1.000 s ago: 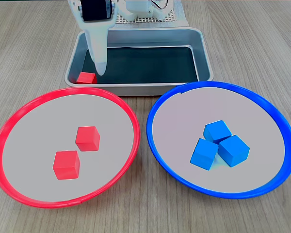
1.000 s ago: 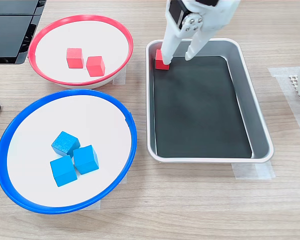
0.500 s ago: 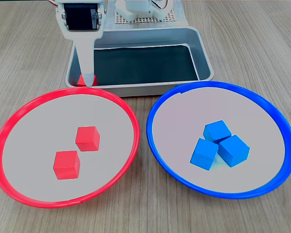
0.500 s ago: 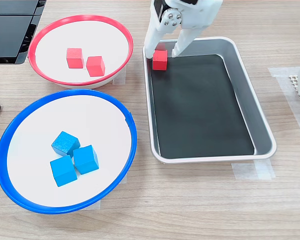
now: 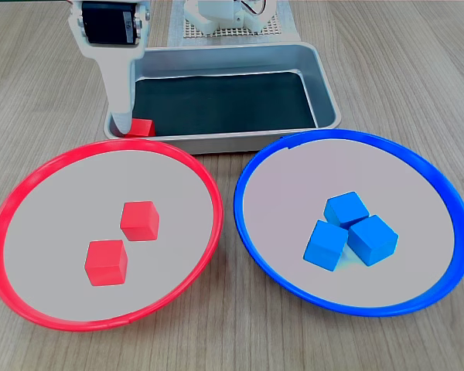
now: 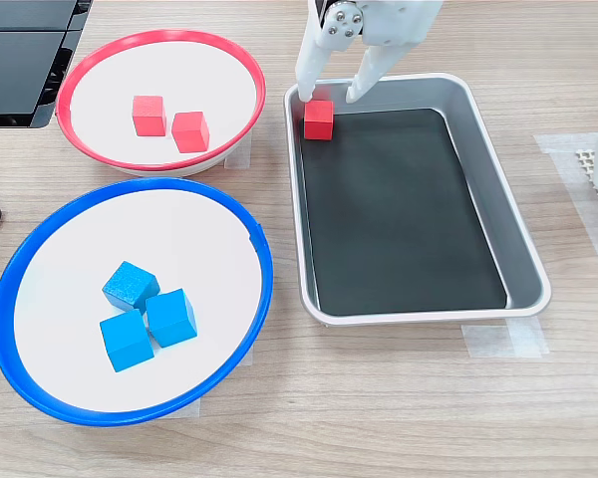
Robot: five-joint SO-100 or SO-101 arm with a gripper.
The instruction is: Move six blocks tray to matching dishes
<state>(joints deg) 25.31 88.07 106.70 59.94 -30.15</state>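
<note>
Since the open gripper [image 6: 329, 98] has lifted and drifted off the last red block [image 6: 318, 119], which now sits ungrasped just below its fingertips in the tray [image 6: 498, 189] corner, that grab seems missed and needs retrying.

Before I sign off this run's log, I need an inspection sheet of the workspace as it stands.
Surface: wooden table, tape strips under the tray's corners.
Job's things: tray holds one red block in a corner; red-rimmed dish holds two red blocks; blue-rimmed dish holds three blue blocks, clustered.
Clutter: nothing seen.
Grippers: gripper open, fingertips close to the tray's red block.
Cables: thin wires at the arm base.
Surroundings: dark panel at the table's edge.
</note>
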